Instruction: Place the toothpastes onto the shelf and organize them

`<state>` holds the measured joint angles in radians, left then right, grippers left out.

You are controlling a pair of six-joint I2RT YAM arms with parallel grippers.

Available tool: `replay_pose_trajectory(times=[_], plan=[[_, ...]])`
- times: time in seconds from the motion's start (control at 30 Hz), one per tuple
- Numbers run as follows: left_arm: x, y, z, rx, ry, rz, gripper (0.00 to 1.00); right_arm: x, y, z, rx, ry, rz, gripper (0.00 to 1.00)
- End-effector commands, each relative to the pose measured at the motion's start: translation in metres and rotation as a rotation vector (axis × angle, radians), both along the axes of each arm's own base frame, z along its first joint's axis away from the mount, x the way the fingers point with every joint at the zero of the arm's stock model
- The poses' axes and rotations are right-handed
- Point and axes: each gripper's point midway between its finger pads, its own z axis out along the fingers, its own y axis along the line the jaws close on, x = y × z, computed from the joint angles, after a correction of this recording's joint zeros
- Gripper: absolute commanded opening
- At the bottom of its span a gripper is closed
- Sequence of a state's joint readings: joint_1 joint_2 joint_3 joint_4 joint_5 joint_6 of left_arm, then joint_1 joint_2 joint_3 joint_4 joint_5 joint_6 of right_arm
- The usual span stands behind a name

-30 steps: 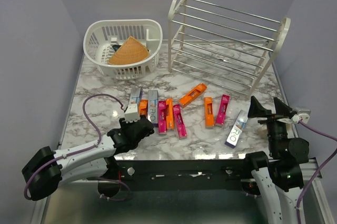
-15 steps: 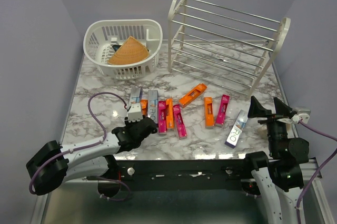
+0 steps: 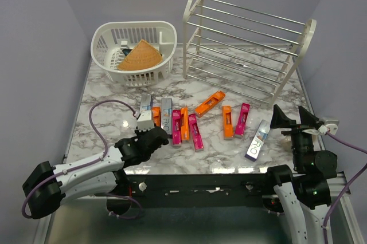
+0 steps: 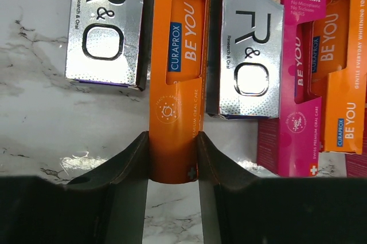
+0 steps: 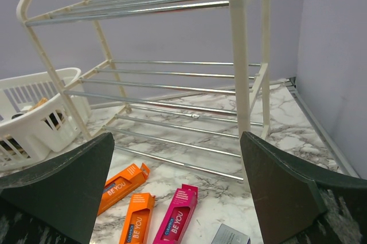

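Several toothpastes lie flat in a loose row on the marble top. My left gripper [image 4: 172,138] is shut on the near end of an orange toothpaste [image 4: 179,72], one finger against each long side. That carton [image 3: 156,113] lies between two silver toothpastes [image 4: 104,26] [image 4: 245,55]. Pink and orange cartons [image 3: 196,131] [image 3: 227,121] and another silver one [image 3: 258,140] lie further right. The shelf [image 3: 246,49] stands bare at the back right. My right gripper [image 3: 292,119] hovers open near the front right edge, facing the shelf [image 5: 238,55] with nothing between its fingers.
A white slotted basket [image 3: 135,38] holding a tan woven cone [image 3: 140,56] stands at the back left. Grey walls close in on three sides. A purple cable [image 3: 100,115] loops over the table's left part.
My left gripper's jaws have narrowed onto the sides of the orange toothpaste, with the arm shifting slightly. The right arm and the other cartons have not moved.
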<state>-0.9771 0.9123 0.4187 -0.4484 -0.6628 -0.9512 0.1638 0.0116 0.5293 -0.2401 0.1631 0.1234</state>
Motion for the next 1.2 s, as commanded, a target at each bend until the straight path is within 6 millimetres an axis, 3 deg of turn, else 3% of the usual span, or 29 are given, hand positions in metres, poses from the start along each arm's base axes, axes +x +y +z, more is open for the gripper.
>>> replay_pose_trajectory(times=[0.0, 0.2, 0.3, 0.43, 0.53, 0.57, 0.63, 0.7, 0.73, 0.77, 0.83, 0.87, 0.93, 1.0, 1.03, 1.1, 1.13, 1.17], plan=[[0.003, -0.002, 0.031, -0.032, -0.046, -0.005, 0.39, -0.068, -0.009, 0.041, 0.053, -0.274, 0.016, 1.0], [0.015, -0.014, 0.072, -0.001, -0.135, -0.121, 0.39, -0.068, -0.008, 0.042, 0.053, -0.277, 0.019, 1.0], [0.031, -0.031, 0.098, 0.043, -0.212, -0.199, 0.39, -0.068, -0.008, 0.042, 0.052, -0.276, 0.024, 1.0], [0.06, -0.06, 0.129, 0.085, -0.293, -0.274, 0.39, -0.068, -0.008, 0.041, 0.055, -0.274, 0.026, 1.0], [0.084, -0.09, 0.139, 0.066, -0.308, -0.349, 0.39, -0.068, -0.008, 0.041, 0.055, -0.272, 0.026, 1.0], [0.099, -0.095, 0.134, 0.086, -0.306, -0.357, 0.39, -0.069, -0.008, 0.041, 0.058, -0.275, 0.028, 1.0], [0.116, -0.107, 0.144, 0.072, -0.332, -0.376, 0.39, -0.069, -0.008, 0.041, 0.057, -0.275, 0.029, 1.0], [0.136, -0.119, 0.138, 0.063, -0.322, -0.417, 0.39, -0.068, -0.008, 0.04, 0.06, -0.27, 0.031, 1.0], [0.145, -0.126, 0.147, 0.044, -0.338, -0.427, 0.39, -0.068, -0.007, 0.041, 0.06, -0.271, 0.037, 1.0], [0.152, -0.135, 0.133, 0.048, -0.304, -0.459, 0.39, -0.068, -0.006, 0.04, 0.061, -0.27, 0.042, 1.0], [0.172, -0.143, 0.143, 0.035, -0.334, -0.461, 0.39, -0.068, -0.006, 0.04, 0.063, -0.27, 0.044, 1.0], [0.181, -0.15, 0.131, 0.041, -0.324, -0.468, 0.39, -0.069, -0.005, 0.041, 0.062, -0.271, 0.05, 1.0], [0.199, -0.158, 0.136, 0.03, -0.343, -0.481, 0.39, -0.068, -0.006, 0.04, 0.061, -0.268, 0.047, 1.0], [0.213, -0.168, 0.117, 0.036, -0.307, -0.499, 0.39, -0.068, -0.006, 0.04, 0.063, -0.269, 0.05, 1.0], [0.226, -0.171, 0.126, 0.033, -0.329, -0.494, 0.39, -0.068, -0.006, 0.04, 0.062, -0.267, 0.05, 1.0], [0.242, -0.176, 0.107, 0.046, -0.303, -0.499, 0.38, -0.068, -0.005, 0.04, 0.062, -0.269, 0.053, 1.0], [0.251, -0.183, 0.115, 0.033, -0.323, -0.502, 0.38, -0.068, -0.006, 0.04, 0.062, -0.267, 0.049, 1.0], [0.259, -0.184, 0.101, 0.044, -0.303, -0.499, 0.39, -0.068, -0.006, 0.04, 0.062, -0.268, 0.052, 1.0]])
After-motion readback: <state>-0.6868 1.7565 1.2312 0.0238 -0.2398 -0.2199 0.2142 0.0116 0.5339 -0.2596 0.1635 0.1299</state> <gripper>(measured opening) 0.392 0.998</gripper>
